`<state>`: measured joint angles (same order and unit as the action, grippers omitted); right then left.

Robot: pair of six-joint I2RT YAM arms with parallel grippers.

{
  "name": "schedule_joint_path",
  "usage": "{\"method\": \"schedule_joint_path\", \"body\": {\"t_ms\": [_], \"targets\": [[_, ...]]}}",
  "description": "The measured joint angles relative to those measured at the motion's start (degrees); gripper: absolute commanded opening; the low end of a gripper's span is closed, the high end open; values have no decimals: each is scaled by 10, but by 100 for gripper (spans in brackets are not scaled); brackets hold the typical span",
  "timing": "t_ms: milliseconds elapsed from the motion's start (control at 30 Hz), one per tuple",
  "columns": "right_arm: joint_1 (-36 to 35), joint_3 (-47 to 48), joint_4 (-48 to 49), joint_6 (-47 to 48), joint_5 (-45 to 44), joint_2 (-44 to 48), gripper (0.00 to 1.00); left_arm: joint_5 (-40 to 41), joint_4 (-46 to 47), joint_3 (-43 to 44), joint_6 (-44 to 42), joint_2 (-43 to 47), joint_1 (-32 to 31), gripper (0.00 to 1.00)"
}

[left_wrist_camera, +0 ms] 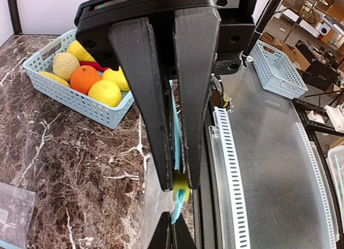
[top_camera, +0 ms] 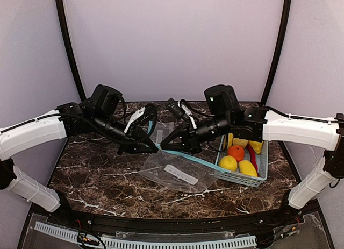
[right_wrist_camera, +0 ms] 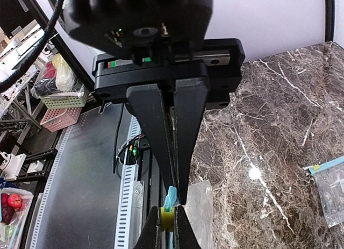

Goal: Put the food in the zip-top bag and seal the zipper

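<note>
The clear zip-top bag [top_camera: 177, 173] has a blue zipper strip [top_camera: 188, 156] along its top. My left gripper [top_camera: 152, 147] is shut on the blue strip, next to the yellow slider [left_wrist_camera: 180, 185]. My right gripper [top_camera: 164, 144] is shut on the bag's yellow slider, its tips almost touching the left gripper's. The food lies in the pale blue basket [top_camera: 234, 177]: an orange [top_camera: 235, 151], yellow fruits [top_camera: 228, 163] and a red chili [top_camera: 252, 157]. The left wrist view also shows the orange [left_wrist_camera: 86, 78] and the yellow fruits [left_wrist_camera: 105, 92]. No food shows inside the bag.
A second clear bag [top_camera: 161, 133] lies on the marble table behind the grippers; it shows in the right wrist view [right_wrist_camera: 330, 190]. The basket stands at the right, just beyond the zipper's far end. A perforated grey rail [top_camera: 145, 241] runs along the near edge.
</note>
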<state>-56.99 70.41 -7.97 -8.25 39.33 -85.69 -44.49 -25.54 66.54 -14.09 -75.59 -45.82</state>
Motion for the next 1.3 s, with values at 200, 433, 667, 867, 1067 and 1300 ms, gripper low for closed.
{"method": "schedule_joint_path", "body": {"t_ms": [200,433,667,867,1067,1300], "targets": [[0,-3,6,2,-36,3,0,47,23,-14,10,18,2,1],[0,-15,7,5,-74,20,0,81,49,-27,21,38,14,1],[0,-23,7,5,-105,30,0,116,66,-33,29,47,22,1],[0,-30,6,3,-134,38,0,163,80,-43,37,58,30,1],[0,-38,5,-5,-160,43,0,208,98,-56,49,73,48,1],[0,-42,2,-17,-181,46,0,250,116,-65,71,85,70,1]]}}
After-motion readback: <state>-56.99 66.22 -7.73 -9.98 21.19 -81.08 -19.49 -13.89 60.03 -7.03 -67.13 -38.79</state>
